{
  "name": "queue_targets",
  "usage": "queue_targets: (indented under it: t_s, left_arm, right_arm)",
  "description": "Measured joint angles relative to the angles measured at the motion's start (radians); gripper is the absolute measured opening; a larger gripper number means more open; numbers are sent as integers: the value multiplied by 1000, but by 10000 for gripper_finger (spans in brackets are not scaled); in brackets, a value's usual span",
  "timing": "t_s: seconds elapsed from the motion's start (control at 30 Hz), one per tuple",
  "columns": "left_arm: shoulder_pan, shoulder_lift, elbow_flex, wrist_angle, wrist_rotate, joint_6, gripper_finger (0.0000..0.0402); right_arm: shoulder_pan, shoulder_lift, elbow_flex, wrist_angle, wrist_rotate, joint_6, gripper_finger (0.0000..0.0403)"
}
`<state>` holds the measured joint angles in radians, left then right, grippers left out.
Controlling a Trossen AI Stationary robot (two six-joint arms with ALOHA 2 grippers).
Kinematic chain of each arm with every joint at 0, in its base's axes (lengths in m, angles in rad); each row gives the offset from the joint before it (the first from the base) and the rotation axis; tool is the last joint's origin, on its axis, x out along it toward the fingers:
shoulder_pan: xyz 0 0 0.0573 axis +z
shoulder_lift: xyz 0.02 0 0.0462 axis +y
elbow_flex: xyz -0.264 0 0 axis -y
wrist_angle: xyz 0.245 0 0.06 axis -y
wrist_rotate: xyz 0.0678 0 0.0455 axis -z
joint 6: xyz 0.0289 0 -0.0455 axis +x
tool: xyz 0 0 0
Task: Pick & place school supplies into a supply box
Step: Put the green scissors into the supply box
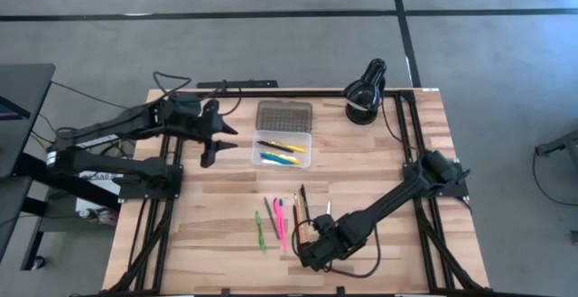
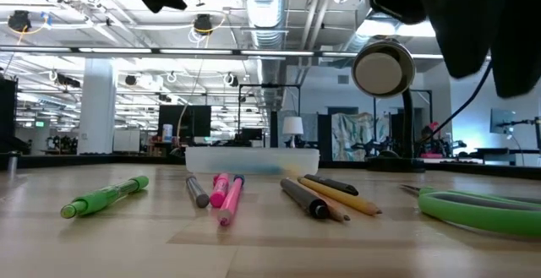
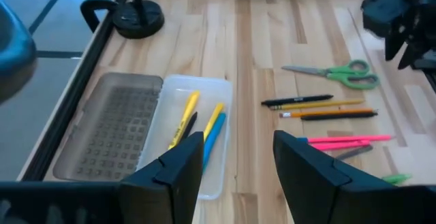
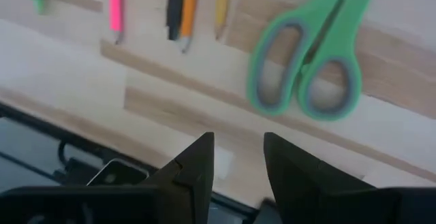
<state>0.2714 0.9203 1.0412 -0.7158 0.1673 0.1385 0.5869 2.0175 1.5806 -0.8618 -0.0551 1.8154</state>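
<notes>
L hand point(image 3: 235, 173) part-open, empty, above supply box point(image 3: 184, 132); R hand point(image 4: 238, 169) part-open, empty, over scissors point(image 4: 310, 54).

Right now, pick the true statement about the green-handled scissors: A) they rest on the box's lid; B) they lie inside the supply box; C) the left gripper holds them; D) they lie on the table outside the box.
D: the green-handled scissors lie flat on the wooden table, well apart from the supply box, which holds only pens.
</notes>
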Motion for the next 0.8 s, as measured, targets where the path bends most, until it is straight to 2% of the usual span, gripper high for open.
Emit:
queue_targets:
  t_s: [0.23,0.43,0.8]
  left_arm:
    - [0,-19,0,-10,2,-22,173]
    - [0,-18,0,-13,9,-29,173]
    - [0,-18,0,-21,10,-30,173]
  right_arm:
    - [-18,48,-3,-55,4,-14,121]
    - [-24,98,0,-11,-2,-28,121]
    - [-24,98,0,-76,-11,-7,121]
